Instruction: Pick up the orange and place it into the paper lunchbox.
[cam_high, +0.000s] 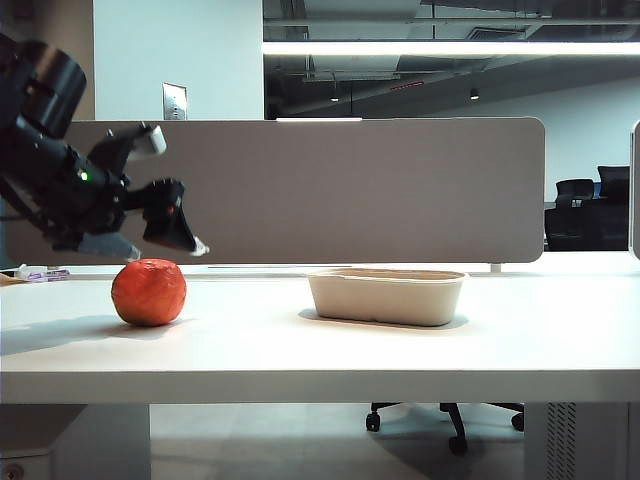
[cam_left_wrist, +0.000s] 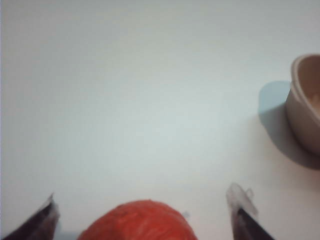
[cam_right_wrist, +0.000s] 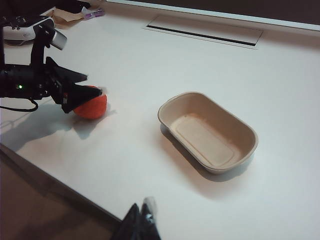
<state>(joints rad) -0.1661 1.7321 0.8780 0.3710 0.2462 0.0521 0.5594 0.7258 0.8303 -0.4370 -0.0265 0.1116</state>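
The orange (cam_high: 148, 292), reddish and wrinkled, rests on the white table at the left. My left gripper (cam_high: 168, 249) hangs just above it, angled downward and open. In the left wrist view the orange (cam_left_wrist: 140, 222) lies between the two spread fingertips (cam_left_wrist: 47, 210) of that gripper (cam_left_wrist: 141, 194), with a gap on each side. The paper lunchbox (cam_high: 387, 296) stands empty to the right of the orange; its wall (cam_left_wrist: 302, 107) shows at the frame's edge. From the right wrist view I see the orange (cam_right_wrist: 94, 107), the lunchbox (cam_right_wrist: 252, 136) and my right gripper (cam_right_wrist: 142, 206), shut and empty near the table's front edge.
A grey partition (cam_high: 330, 190) runs along the back of the table. A cable slot (cam_right_wrist: 205, 30) is set in the tabletop behind the lunchbox. A purple pen (cam_high: 40, 273) and papers lie at the far left corner.
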